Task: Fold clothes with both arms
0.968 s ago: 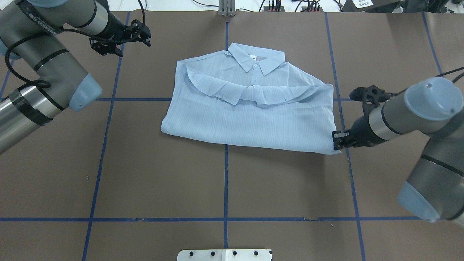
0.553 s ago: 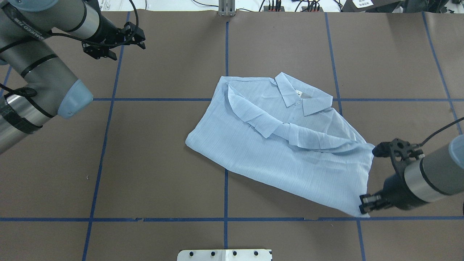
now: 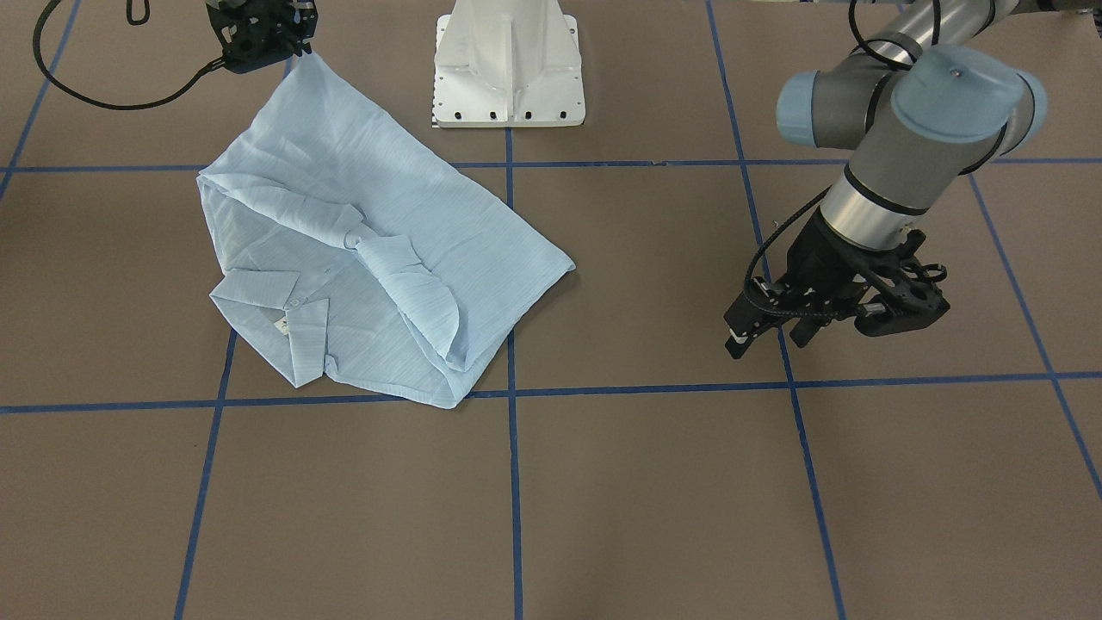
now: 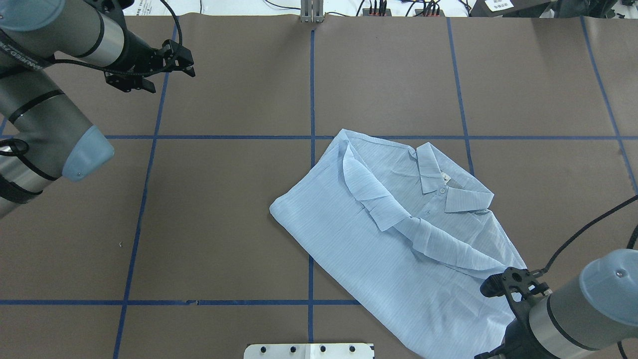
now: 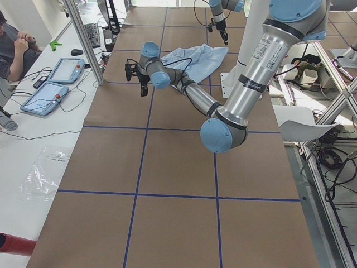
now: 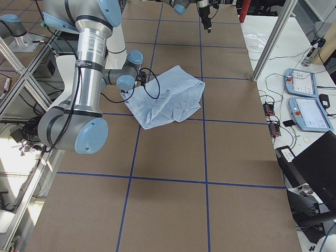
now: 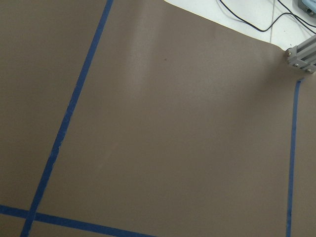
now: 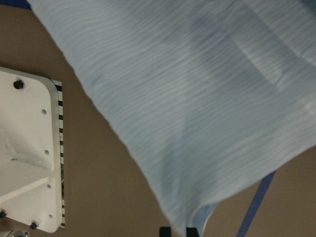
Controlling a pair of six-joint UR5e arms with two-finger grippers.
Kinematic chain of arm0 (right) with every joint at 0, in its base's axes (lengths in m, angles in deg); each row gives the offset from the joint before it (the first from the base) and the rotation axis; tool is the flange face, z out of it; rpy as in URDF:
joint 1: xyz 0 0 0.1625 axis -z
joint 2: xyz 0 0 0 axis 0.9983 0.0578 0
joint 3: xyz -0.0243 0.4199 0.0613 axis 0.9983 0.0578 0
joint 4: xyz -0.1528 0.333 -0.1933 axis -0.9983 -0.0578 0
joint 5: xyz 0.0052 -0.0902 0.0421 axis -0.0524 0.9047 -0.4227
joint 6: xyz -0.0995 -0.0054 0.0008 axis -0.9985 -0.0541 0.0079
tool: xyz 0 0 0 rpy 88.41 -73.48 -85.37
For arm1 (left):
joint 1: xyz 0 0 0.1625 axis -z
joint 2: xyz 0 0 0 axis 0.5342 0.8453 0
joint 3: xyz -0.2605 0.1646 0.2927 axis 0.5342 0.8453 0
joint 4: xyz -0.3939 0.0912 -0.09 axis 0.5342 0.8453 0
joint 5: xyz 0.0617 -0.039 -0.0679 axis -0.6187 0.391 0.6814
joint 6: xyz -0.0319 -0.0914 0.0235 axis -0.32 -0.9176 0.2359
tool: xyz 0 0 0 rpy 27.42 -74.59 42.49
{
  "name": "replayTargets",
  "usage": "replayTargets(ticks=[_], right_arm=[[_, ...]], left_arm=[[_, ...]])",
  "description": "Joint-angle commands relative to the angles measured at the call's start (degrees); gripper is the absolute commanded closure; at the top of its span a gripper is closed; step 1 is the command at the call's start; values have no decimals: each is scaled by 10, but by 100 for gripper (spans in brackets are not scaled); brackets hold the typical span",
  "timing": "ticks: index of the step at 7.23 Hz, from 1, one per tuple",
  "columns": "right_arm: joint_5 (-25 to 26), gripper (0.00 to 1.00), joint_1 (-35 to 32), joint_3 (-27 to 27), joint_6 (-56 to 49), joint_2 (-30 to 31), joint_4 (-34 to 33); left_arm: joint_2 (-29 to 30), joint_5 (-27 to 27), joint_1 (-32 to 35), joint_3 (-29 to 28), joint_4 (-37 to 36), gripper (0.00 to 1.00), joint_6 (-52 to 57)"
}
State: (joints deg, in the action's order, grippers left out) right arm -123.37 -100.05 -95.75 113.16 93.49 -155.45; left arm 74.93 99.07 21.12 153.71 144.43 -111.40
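The light blue striped shirt (image 4: 394,239) lies folded on the brown table, slanted, with its collar (image 4: 448,187) at the far right; it also shows in the front view (image 3: 362,250). My right gripper (image 3: 297,53) is shut on the shirt's near corner beside the pedestal. The right wrist view shows the cloth (image 8: 197,98) running into the fingertips (image 8: 165,231). My left gripper (image 4: 172,80) is open and empty, far to the left of the shirt, well above the table (image 3: 766,344). The left wrist view shows mostly bare table.
The white pedestal base (image 3: 508,69) stands at the robot's side of the table, next to the held corner (image 8: 24,163). Blue tape lines (image 4: 310,75) cross the brown cover. An operator (image 5: 14,42) and tablets (image 5: 47,95) are beyond the far edge.
My right gripper has dragged the held shirt corner toward the robot's base. The shirt slid and turned with it. My left gripper drew back a little to the left, still open.
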Motion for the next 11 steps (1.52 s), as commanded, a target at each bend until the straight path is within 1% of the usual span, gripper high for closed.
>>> replayTargets(ticks=[1,2,3,4,5,7,8,11], right_arm=[[2,0,-91,12,2,-89,-1],[2,0,-142,12,2,-114,0],[2,0,-183,13,2,-130,0],[2,0,-213,14,2,-133,0],[3,0,-226,15,1,-134,0],[6,0,-231,18,1,-146,0],[10,0,-231,18,1,-147,0],[10,0,-235,17,2,-149,0]], left_arm=[[2,0,-55,9,-2,1,-43],[7,-3,-98,9,-2,1,-90],[22,-24,-132,9,-3,1,-132],[42,-60,-185,-1,-22,1,-166],[72,-86,-207,-15,-45,1,-169],[97,-91,-226,-62,-44,3,-190],[99,-106,-240,-75,-40,4,-191],[95,-108,-262,-81,-41,7,-192]])
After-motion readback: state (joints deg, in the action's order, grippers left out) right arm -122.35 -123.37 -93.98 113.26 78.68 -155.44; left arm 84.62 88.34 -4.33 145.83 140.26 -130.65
